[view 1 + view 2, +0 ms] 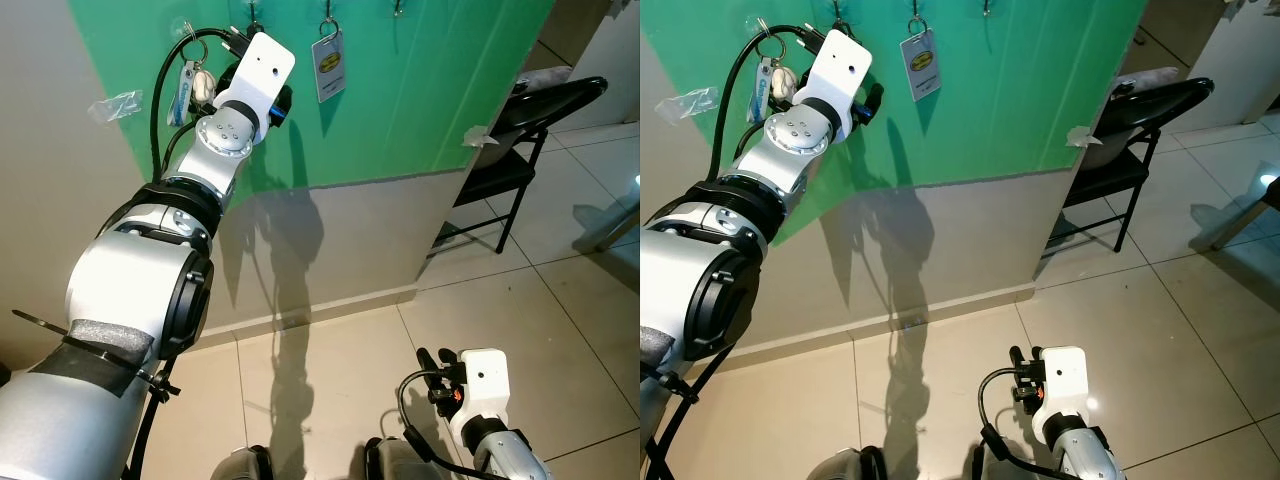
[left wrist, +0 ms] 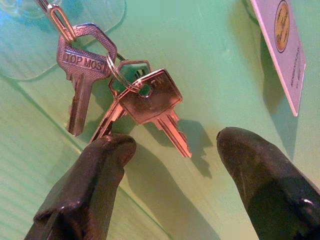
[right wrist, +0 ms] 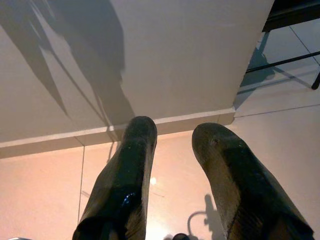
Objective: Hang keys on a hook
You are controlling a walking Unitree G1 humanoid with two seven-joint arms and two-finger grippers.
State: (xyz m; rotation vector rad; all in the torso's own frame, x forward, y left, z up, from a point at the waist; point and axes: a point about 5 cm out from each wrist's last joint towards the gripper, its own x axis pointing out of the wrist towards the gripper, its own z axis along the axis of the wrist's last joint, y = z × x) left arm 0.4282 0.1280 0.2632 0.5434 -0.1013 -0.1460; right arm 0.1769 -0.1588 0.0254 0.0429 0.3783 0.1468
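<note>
A bunch of silver keys (image 2: 135,95) on a ring hangs from a wire loop on a clear hook stuck to the green wall panel (image 1: 400,100). My left gripper (image 2: 175,150) is raised to the wall just below the keys. It is open, both black fingers (image 2: 95,170) are off the keys, and nothing is between them. In the head views the left gripper (image 1: 235,45) covers the keys. My right gripper (image 1: 437,362) hangs low over the floor, open and empty.
A white card tag (image 1: 328,62) hangs on the hook to the right, and a keychain with a pale tag (image 1: 190,85) on the hook to the left. A black folding chair (image 1: 520,130) stands at the panel's right end. The floor (image 1: 560,330) is tiled.
</note>
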